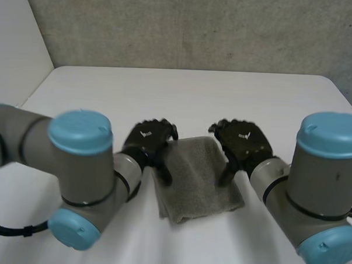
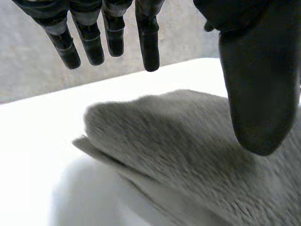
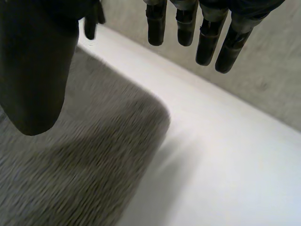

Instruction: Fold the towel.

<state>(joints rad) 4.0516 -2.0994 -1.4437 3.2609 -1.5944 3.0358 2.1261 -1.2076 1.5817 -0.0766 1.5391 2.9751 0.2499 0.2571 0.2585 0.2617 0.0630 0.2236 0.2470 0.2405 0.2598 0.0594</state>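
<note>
**Two open hands flanking a folded grey towel**

*Head view.* A small grey terry-cloth towel, folded into a thick rectangle, is lying on the white table, close to the robot and midway between its arms. The black left hand is sitting at the towel's far left corner, its thumb pointing down along the left edge. The black right hand is sitting at the far right corner, its thumb pointing down over the right edge. The hands are standing apart, with the towel's far edge between them. Whether either palm is pressing on the cloth cannot be told from here.

*Left wrist view.* The left hand's fingers are hanging straight and slightly spread, released and grasping nothing, with their tips clear of the cloth. The broad thumb is hanging over the towel, which is lying under the palm. The cloth's stacked layers are showing along its near edge. Contact between thumb and cloth cannot be judged.

*Right wrist view.* The right hand's fingers are likewise hanging straight and relaxed, holding nothing, over bare table just beyond the cloth. The thumb is hanging over the towel, whose rounded corner is lying below the fingertips.
</note>
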